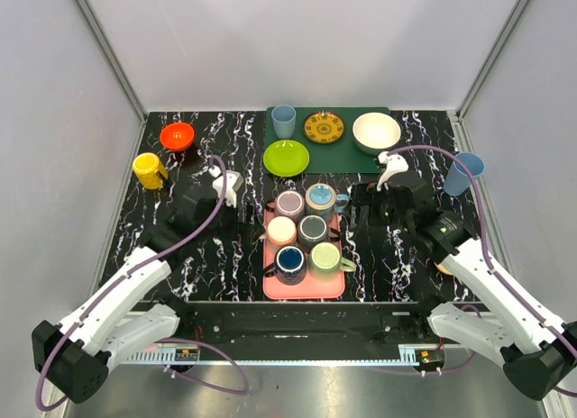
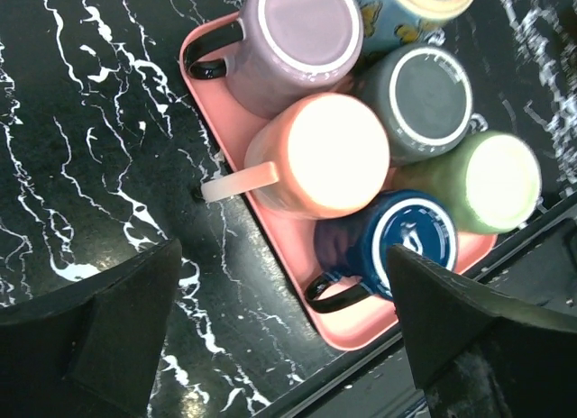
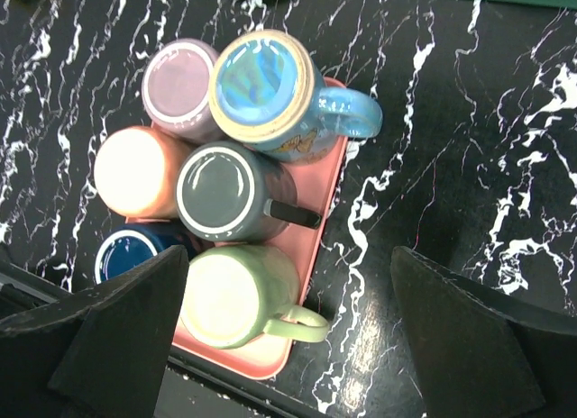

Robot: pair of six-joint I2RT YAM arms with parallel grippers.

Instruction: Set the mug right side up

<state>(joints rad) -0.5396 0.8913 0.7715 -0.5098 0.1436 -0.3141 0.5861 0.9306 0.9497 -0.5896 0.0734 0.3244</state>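
Looking at this one, all six mugs sit base-up, packed touching each other on the pink tray (image 1: 302, 295) between the two arms, so I can't tell which one is "the mug". Nothing has been flipped yet.

The left gripper (image 2: 281, 256) hangs over the tray's left edge with its fingers spread wide and nothing in them. The right gripper (image 3: 288, 256) is the same on the right side: wide and empty.

If it were me, I'd go for an outer mug. The peach mug (image 2: 325, 157) pokes its handle out over the left rim, and the green mug (image 3: 236, 296) and the blue patterned mug (image 3: 270, 85) point theirs right. Pinch the wall or handle, lift it clear of its neighbours, then roll the wrist. The grey mug (image 3: 225, 193), lilac mug (image 2: 306, 31) and navy mug (image 2: 410, 247) are boxed in tighter, so bumping them is the risk.

As for contents, the mugs are inverted, so their insides are hidden. Further back, a green mat (image 1: 361, 161) holds a pale blue cup (image 1: 284, 121), a patterned plate (image 1: 324, 127), a white bowl (image 1: 376, 132) and a green plate (image 1: 286, 158), all of which look empty. The orange bowl (image 1: 178, 135) looks bare too
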